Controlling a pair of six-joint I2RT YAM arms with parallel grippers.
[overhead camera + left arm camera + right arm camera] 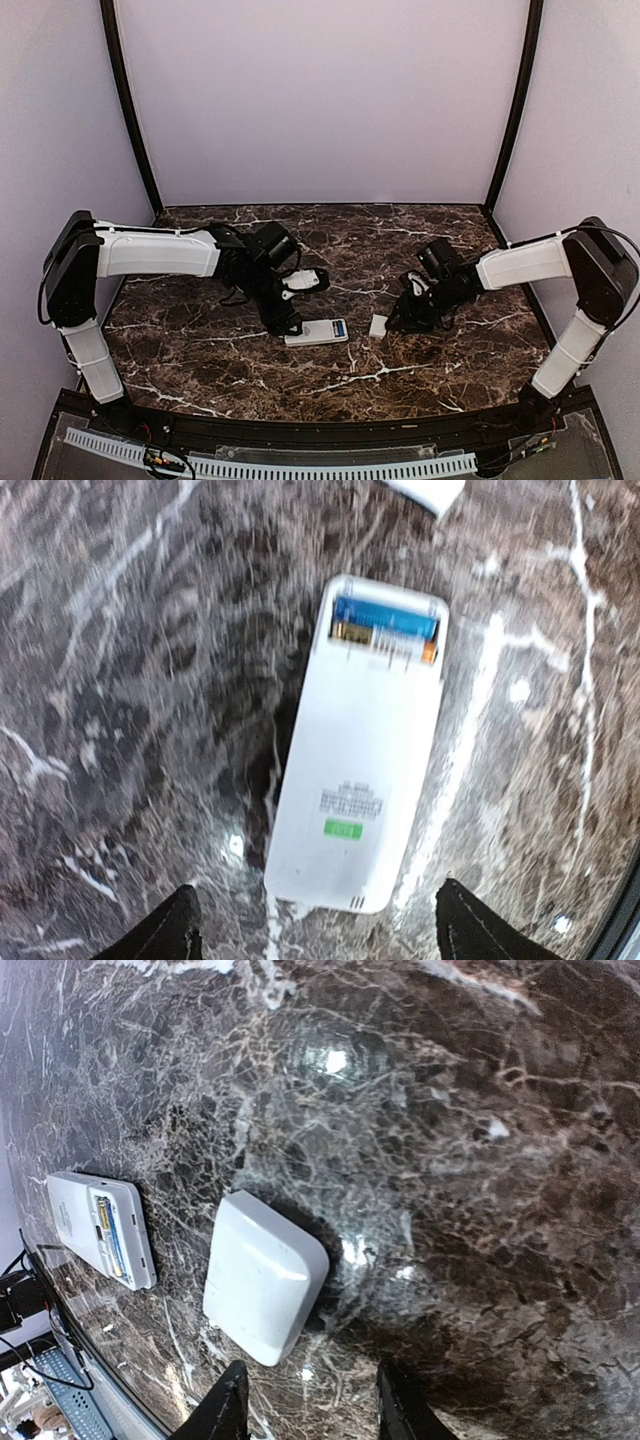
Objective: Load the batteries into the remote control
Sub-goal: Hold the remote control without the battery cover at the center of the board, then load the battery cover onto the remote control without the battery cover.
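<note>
**Cells in, cover off:** The remote control (315,333) lies back-up near the middle of the marble surface (200,370), somewhat closer to the near edge than the far one. Its long axis runs roughly between the left and right edges. The battery bay, at the end pointing toward the right edge, is uncovered, and the blue batteries (385,614) lie crosswise inside it, apparently seated.

The left end effector (318,938) hovers just off the remote's opposite, sealed end. Its fingers (172,932) are spread wider than the handset and hold nothing; from there the remote stretches straight ahead, lengthwise away from the arm.

The right end effector (310,1415), fingers likewise apart and empty, hangs over a small loose white cover (265,1290). The cover rests just beside the open bay end, on the side toward the right edge. The left arm is nearer the handset, the right nearer the cover.

With the cells seemingly in place, fitting the cover is probably what is left, a move that would turn on the short gap between cover and bay along the remote's long axis.
</note>
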